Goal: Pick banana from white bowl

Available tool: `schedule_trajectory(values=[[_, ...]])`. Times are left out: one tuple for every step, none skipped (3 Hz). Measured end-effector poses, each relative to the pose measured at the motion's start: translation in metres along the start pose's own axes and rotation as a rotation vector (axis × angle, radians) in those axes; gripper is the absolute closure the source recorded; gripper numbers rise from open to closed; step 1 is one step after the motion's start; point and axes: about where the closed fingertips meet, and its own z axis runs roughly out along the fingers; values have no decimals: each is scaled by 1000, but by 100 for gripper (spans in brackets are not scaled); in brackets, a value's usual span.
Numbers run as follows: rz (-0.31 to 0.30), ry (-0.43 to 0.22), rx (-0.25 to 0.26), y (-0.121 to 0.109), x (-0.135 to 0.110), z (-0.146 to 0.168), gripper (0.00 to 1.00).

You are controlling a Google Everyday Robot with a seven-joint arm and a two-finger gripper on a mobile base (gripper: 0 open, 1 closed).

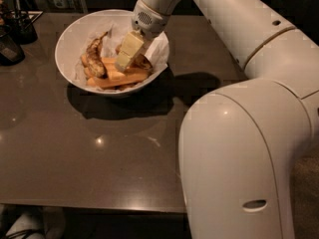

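Note:
The white bowl point(67, 44), lined with crumpled white paper, stands at the back left of the dark table. It holds smooth orange sticks point(117, 77) and a brown-mottled banana with a long thin stem point(94, 59). A brown-mottled bit of the banana point(144, 62) shows just right of my gripper, mostly hidden by it. My gripper point(124, 61) reaches down into the bowl from the back right, its tip among the food near the middle.
Dark containers point(20, 26) stand at the table's back left corner. My own white arm and body point(249, 158) fill the right and front right. The table's front edge point(99, 205) runs along the bottom, with floor below.

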Motion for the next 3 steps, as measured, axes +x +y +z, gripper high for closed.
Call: schedule_trajectory(values=[[0, 0, 0, 0, 0, 0, 99], [0, 0, 0, 0, 0, 0, 100], [0, 0, 1, 1, -2, -5, 100]])
